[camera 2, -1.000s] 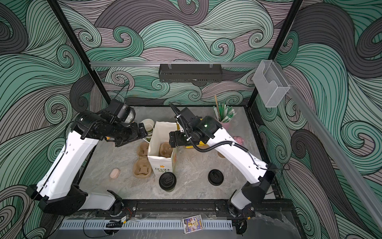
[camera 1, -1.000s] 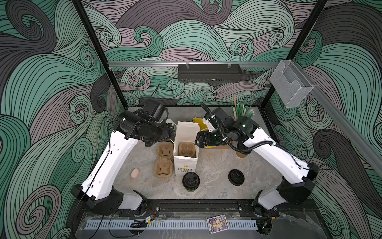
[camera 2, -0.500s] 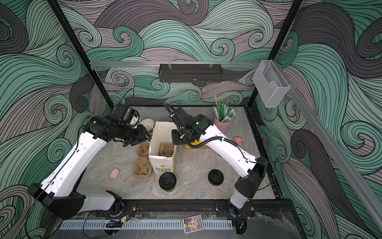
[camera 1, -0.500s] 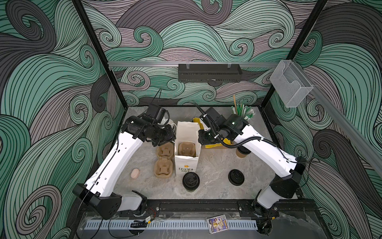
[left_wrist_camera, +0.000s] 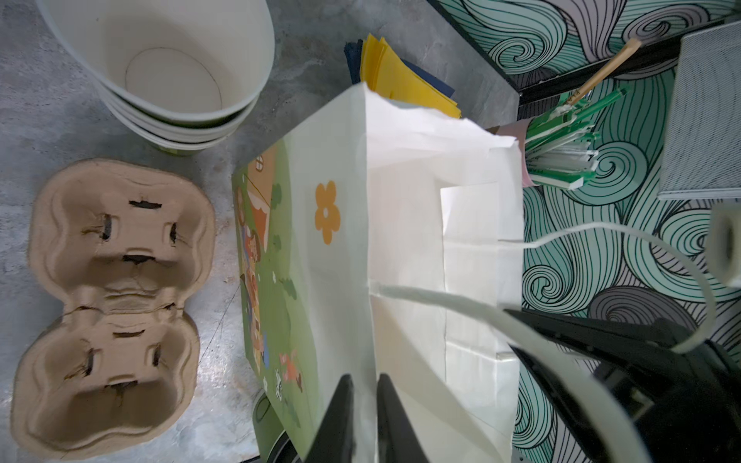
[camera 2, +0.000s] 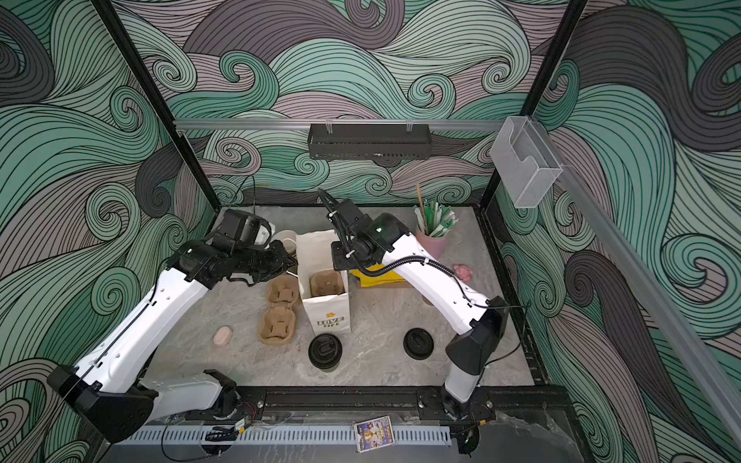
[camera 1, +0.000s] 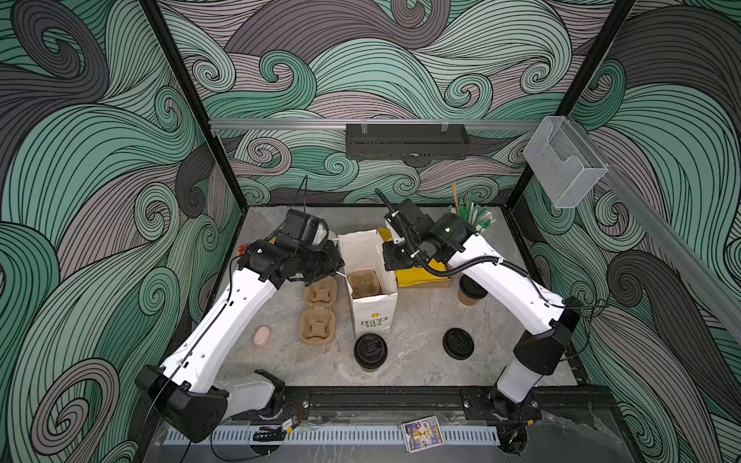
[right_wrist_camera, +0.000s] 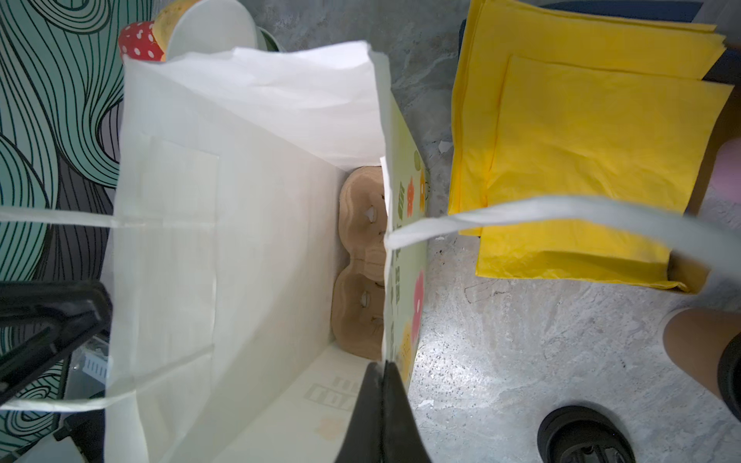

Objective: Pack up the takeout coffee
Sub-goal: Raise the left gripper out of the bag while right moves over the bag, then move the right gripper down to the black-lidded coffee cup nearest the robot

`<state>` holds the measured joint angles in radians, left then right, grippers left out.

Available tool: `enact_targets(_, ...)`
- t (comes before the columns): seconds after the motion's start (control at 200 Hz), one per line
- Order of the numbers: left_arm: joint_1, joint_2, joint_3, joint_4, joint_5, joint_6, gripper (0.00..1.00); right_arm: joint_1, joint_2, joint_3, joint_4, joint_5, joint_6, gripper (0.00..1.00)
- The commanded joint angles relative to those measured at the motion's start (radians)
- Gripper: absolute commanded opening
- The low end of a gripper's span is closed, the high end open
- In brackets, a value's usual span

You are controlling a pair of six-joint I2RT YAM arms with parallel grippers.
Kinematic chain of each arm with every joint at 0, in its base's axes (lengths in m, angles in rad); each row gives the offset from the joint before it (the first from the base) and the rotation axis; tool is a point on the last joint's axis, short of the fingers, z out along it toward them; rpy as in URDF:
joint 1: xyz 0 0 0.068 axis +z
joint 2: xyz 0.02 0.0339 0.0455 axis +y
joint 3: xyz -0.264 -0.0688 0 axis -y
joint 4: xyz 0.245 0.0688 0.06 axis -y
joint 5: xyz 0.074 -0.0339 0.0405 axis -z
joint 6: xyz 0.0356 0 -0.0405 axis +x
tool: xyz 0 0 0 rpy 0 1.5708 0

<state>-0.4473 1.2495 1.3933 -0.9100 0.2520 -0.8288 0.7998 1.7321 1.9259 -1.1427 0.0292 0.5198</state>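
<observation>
Broadly, the marble bench (camera 1: 421,316) carries an upright white paper bag (camera 1: 373,316), its mouth open, with a pulp cup carrier (camera 1: 364,283) lying at its bottom. The left gripper (left_wrist_camera: 364,383) is slightly open at the paper of one side wall, and the right gripper (right_wrist_camera: 383,373) is pinched tight on the opposite wall's rim. Outside the bag, the black-lidded cup (camera 1: 370,350) stands on the bench just in front of it, and the tan-bodied cup (camera 1: 470,294) stands beneath the right arm.
</observation>
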Motion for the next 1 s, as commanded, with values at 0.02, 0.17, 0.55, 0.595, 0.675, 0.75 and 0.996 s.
enact_targets(0.02, 0.005, -0.009, 0.005, 0.114, 0.003, -0.025, 0.36, -0.045, -0.004, 0.015, 0.044, -0.002, -0.077, 0.01)
enact_targets(0.17, 0.004, 0.014, 0.029, 0.093, -0.003, -0.010, 0.57, -0.094, 0.009, 0.014, 0.059, -0.065, -0.123, 0.05)
enact_targets(0.55, 0.006, 0.063, 0.135, 0.044, 0.008, 0.040, 0.75, -0.118, -0.030, 0.047, 0.000, -0.123, -0.151, 0.61)
enact_targets(0.595, 0.008, 0.066, 0.148, 0.032, 0.009, 0.048, 0.77, -0.115, -0.052, 0.040, -0.010, -0.120, -0.146, 0.65)
enact_targets(0.675, 0.011, 0.067, 0.170, 0.020, 0.009, 0.071, 0.85, -0.100, -0.090, 0.032, -0.042, -0.096, -0.138, 0.71)
enact_targets(0.75, 0.023, 0.067, 0.181, 0.020, 0.014, 0.077, 0.87, -0.074, -0.114, 0.036, -0.089, -0.066, -0.135, 0.75)
enact_targets(0.996, 0.060, 0.054, 0.159, 0.075, 0.074, 0.075, 0.89, 0.016, -0.184, 0.021, -0.207, 0.019, -0.066, 0.75)
